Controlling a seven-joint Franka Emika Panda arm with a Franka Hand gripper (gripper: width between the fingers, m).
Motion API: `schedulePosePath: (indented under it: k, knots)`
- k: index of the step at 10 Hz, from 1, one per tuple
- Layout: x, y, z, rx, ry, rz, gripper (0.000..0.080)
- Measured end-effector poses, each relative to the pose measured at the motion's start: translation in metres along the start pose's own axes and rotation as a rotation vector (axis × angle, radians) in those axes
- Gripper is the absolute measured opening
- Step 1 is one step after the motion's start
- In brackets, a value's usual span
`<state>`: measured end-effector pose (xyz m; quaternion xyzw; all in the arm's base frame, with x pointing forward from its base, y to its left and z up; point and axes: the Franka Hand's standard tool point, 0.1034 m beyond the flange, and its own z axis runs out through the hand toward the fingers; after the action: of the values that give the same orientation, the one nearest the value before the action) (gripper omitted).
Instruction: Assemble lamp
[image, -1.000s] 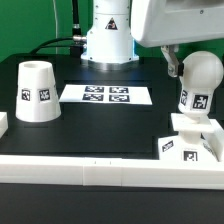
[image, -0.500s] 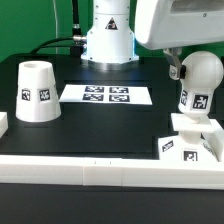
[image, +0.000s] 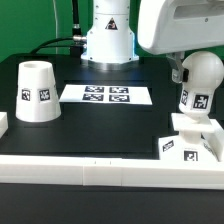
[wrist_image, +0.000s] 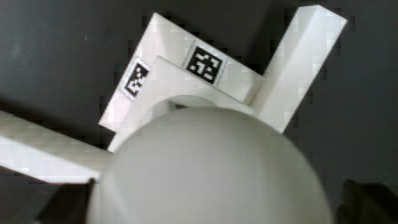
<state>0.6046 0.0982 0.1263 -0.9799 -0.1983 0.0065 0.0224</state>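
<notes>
The claw is open. The white 2-finger gripper (image: 180, 64) hangs at the exterior view's upper right, with its bulky white housing filling that corner. Only 1 dark finger (image: 176, 69) shows there, just beside the bulb's head on the exterior view's left. Whether it presses the bulb is unclear, and the wrist view shows 2 dark fingertips at its lower corners.

Under the gripper stands the plain white round-headed bulb (image: 202, 80). Its long axis is upright, with the round head up and the narrower neck down. 1 black-and-white square tag on the neck faces the exterior camera. In the wrist view the smooth domed head (wrist_image: 214, 165) points at the lens and fills much of the picture.

The neck sits on the low square sloped white base (image: 190, 140). This rests near the table's front at the exterior view's right and shows 3 tags on its slopes. The wrist view shows the base (wrist_image: 178, 65) beyond the bulb's head, with 2 tags.

Well apart, at the exterior view's left, the white tapered cup-like shade (image: 35, 92) stands narrow end up, with 2 tags on its side. Between shade and bulb, farther back, the marker board (image: 105, 95) lies flat.

All this rests on a matt black tabletop (image: 100, 130), with a long white rail (image: 110, 172) along its front edge. Behind stand the arm's white pedestal (image: 108, 40), a dark cable (image: 55, 42) and a green backdrop (image: 40, 20).
</notes>
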Motion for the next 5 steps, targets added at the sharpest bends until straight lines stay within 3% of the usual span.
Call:
schedulePosePath:
  k: [4,5]
  knots:
    - [0.0,-0.0001,0.0,0.001,0.0,0.024,0.0577]
    - [-0.0005,0.0,0.0005,0.02,0.002,0.074,0.0577]
